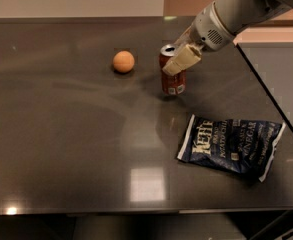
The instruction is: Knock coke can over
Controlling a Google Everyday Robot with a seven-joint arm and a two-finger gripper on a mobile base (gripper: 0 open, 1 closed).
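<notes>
A dark, glossy table [61, 134] carries three things. The can [173, 83] is tilted near the far edge, a ball [123, 62] rests near it, and a chip bag [231, 147] lies flat, apart, toward the near edge. The gripper [179, 60] is at the can's top.
</notes>
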